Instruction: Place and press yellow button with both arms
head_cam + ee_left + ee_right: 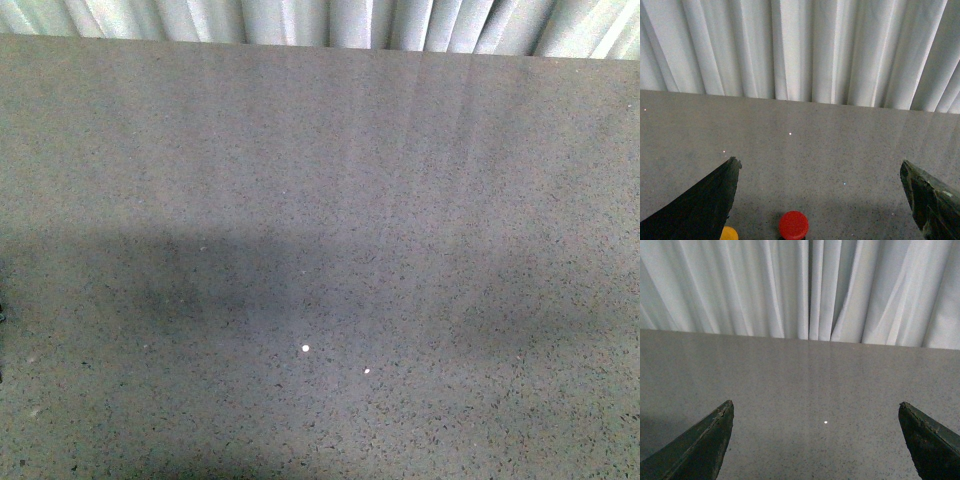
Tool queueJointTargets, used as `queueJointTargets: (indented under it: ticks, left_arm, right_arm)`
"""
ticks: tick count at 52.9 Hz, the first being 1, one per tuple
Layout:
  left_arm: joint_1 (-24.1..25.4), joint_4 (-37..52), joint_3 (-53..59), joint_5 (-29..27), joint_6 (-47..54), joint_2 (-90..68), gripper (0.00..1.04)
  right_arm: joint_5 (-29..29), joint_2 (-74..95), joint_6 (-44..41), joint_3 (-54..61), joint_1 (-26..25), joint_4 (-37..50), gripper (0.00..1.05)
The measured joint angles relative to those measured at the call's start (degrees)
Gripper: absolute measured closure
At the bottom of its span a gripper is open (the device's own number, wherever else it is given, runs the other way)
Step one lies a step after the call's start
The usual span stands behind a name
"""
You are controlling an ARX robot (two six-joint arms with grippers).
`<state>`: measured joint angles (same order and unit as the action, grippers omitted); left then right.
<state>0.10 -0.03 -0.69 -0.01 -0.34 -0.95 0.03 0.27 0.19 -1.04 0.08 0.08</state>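
Note:
In the left wrist view a sliver of the yellow button point(729, 233) shows at the picture's lower edge, its round cap half hidden behind one dark finger. My left gripper point(819, 167) is open, its jaws far apart over the grey table, with nothing between them. My right gripper point(815, 410) is also open and holds nothing; only bare tabletop lies between its fingers. The front view shows neither arm and no button.
A red button point(793, 225) stands close beside the yellow one, between the left fingers' lines. The grey speckled table point(320, 200) ends at a far edge with a white pleated curtain point(805, 285) behind it.

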Motion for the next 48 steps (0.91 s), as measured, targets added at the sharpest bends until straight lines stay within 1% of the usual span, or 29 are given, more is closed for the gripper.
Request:
queueJointTargets:
  ticks: [40,41,42,44,45,48]
  left_arm:
    - [0.0,0.0,0.0,0.0,0.0,0.0,0.09]
    - [-0.24,-0.66,-0.17,-0.98,-0.76,-0.48,0.09]
    - [-0.66,-4.85,-1.77,-4.61,-2.8,-2.12,0.09]
    - [-0.31,-9.73,-4.24,-7.78,-6.99,-6.75,0.09]
    - [0.66,-10.21,-5.09,-8.48,-8.28,-9.57,0.09]
    - [3.72,-8.0,-5.99,-7.58,-11.04,-16.0,0.09]
  right_arm:
    - [0.0,0.0,0.0,0.0,0.0,0.0,0.09]
    - [0.0,0.0,0.0,0.0,0.0,0.0,0.09]
    - [-0.02,0.0,0.0,-0.02,0.0,0.0,0.09]
    - [0.09,0.0,0.0,0.0,0.0,0.0,0.09]
    - [0.04,0.0,0.0,0.0,0.0,0.0,0.09]
    - [0.04,0.0,0.0,0.0,0.0,0.0,0.09]
